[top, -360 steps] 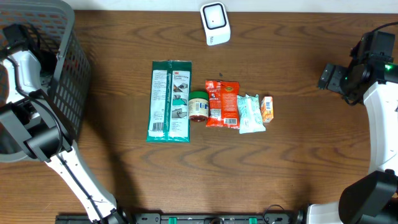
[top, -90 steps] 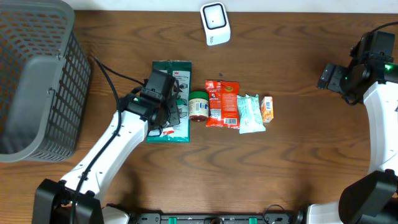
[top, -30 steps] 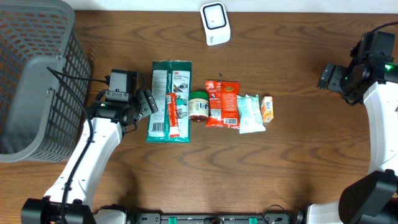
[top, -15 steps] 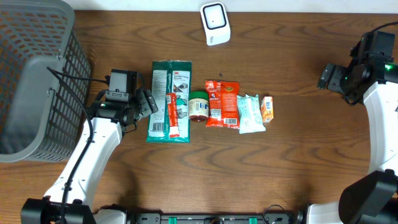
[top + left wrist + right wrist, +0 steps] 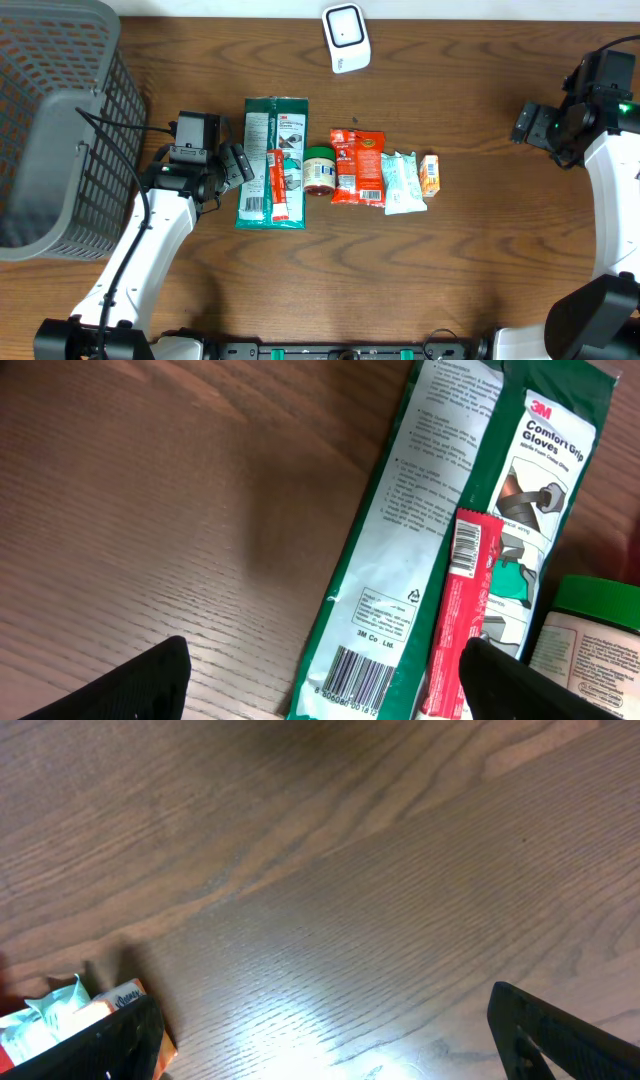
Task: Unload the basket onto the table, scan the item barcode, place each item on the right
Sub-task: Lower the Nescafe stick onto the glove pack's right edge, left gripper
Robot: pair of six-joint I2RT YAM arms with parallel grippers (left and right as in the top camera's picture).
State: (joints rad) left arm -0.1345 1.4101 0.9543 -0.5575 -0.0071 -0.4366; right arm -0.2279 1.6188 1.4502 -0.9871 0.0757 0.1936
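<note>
Showing glove pack [image 5: 415,540] barcode [image 5: 346,684]: left wrist view; overhead alone shows scanner [image 5: 346,38]. Left end effector [image 5: 325,672], right end effector [image 5: 325,1015] spread.

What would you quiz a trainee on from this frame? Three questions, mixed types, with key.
1. True or false: the red stick pack lies on top of the green gloves pack.
2. Which item sits at the end of the row nearest the right arm? A) green-lidded jar B) small orange box C) green gloves pack
3. Fill in: the left gripper and the right gripper are both ____, holding nothing.

Key: 1 true; 2 B; 3 open.
</note>
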